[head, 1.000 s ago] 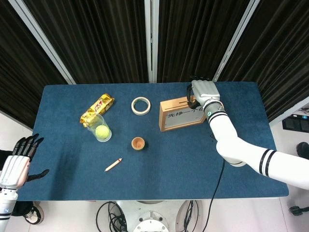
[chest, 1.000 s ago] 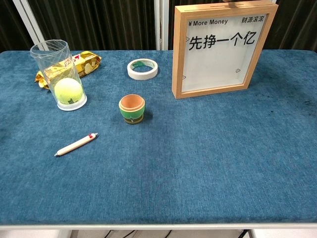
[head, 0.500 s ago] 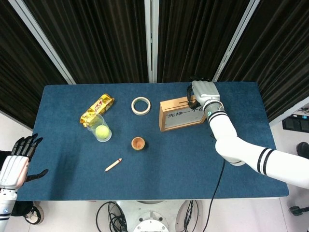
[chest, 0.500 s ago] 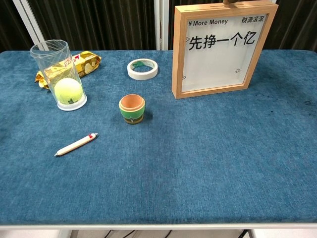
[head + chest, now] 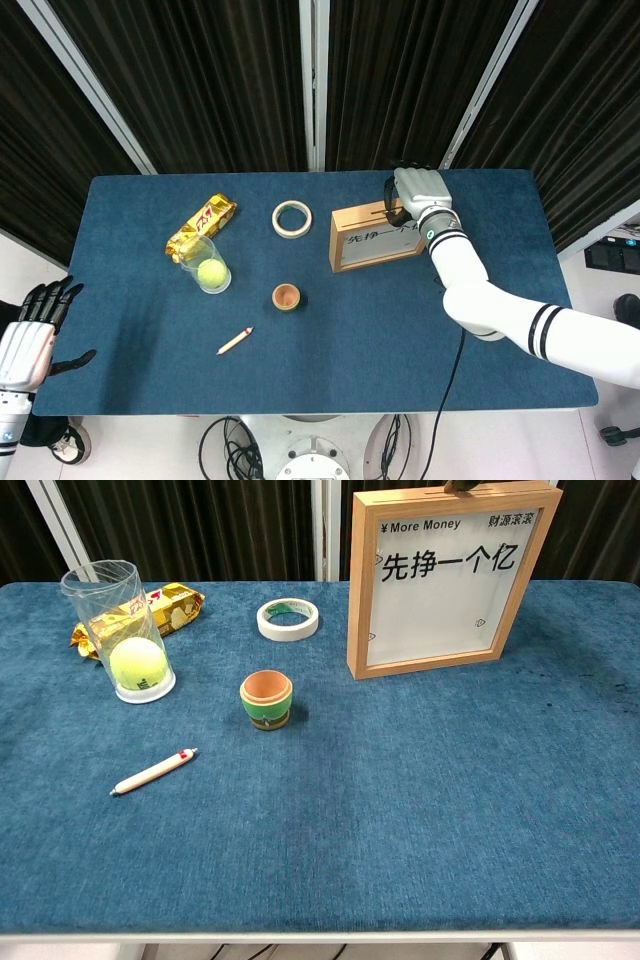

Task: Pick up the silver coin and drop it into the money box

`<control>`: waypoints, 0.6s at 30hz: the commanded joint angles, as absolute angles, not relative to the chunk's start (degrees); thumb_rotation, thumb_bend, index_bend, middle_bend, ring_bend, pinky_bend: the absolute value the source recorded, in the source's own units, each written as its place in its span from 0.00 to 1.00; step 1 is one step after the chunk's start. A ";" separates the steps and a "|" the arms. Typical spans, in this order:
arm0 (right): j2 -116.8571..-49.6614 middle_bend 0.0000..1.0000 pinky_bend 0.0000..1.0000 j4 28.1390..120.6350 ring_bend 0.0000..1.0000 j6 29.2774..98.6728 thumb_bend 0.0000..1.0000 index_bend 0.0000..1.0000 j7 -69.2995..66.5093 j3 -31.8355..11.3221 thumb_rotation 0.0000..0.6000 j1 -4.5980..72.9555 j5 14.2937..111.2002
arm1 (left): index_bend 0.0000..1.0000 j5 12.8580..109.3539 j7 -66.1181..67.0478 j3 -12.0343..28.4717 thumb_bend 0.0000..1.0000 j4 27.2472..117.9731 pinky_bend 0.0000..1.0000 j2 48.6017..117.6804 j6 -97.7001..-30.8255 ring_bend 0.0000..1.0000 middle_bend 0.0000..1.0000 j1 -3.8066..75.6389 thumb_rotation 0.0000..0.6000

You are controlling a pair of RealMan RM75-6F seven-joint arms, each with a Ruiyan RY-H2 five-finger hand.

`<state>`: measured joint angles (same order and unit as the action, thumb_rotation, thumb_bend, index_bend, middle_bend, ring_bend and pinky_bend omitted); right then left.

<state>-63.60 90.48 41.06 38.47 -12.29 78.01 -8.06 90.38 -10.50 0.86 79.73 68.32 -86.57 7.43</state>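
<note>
Head view: right hand (image 5: 417, 190) sits over the top edge of the money box (image 5: 372, 234), fingers curled down toward the slot area. Compared with one second ago, the hand has barely moved; the forearm has stayed nearly in place too. Whether the fingers pinch anything I cannot tell; the silver coin is not distinguishable in either view, so its position is unconfirmed.

Chest view: only a dark fingertip (image 5: 462, 486) of the right hand shows at the upper frame edge, just above the money box's wooden top rail. It has barely moved along the rail since the earlier frames. The box stands upright, glass front facing the camera, unchanged in place.

Left hand (image 5: 30, 338) hangs off the near left corner of the table (image 5: 120, 390), holding nothing, fingers spread and pointing up. It is at about the same height in the frame as a second ago.

Other items have not moved: tape roll (image 5: 288, 619) left of the box; small cup (image 5: 266, 699) in front of the tape; pen (image 5: 153, 771) lying near the front left; clear tumbler (image 5: 118, 630) with a tennis ball (image 5: 137, 663) inside; gold snack packet (image 5: 165, 606) just behind the tumbler, touching or nearly so.
</note>
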 commanded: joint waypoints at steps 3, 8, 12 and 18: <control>-63.37 0.02 0.00 90.45 0.00 40.48 0.35 0.36 37.24 -12.01 1.00 77.84 -6.94 | 0.08 90.42 -10.25 0.92 0.10 79.77 0.00 68.33 -86.45 0.00 0.00 7.56 1.00; -63.12 0.01 0.00 90.37 0.00 39.67 0.34 0.21 35.89 -11.60 1.00 77.71 -5.74 | 0.08 90.27 -10.11 0.96 0.10 79.81 0.00 68.33 -86.39 0.00 0.00 7.55 1.00; -62.82 0.00 0.00 90.47 0.00 39.06 0.34 0.15 34.63 -11.43 1.00 77.59 -4.89 | 0.08 90.27 -10.10 0.97 0.10 79.78 0.00 68.40 -86.38 0.00 0.00 7.55 1.00; -58.59 0.00 0.00 95.42 0.00 40.19 0.34 0.15 30.26 -13.30 1.00 74.80 1.95 | 0.08 90.30 -10.13 1.17 0.10 79.93 0.00 68.26 -86.67 0.00 0.00 7.56 1.00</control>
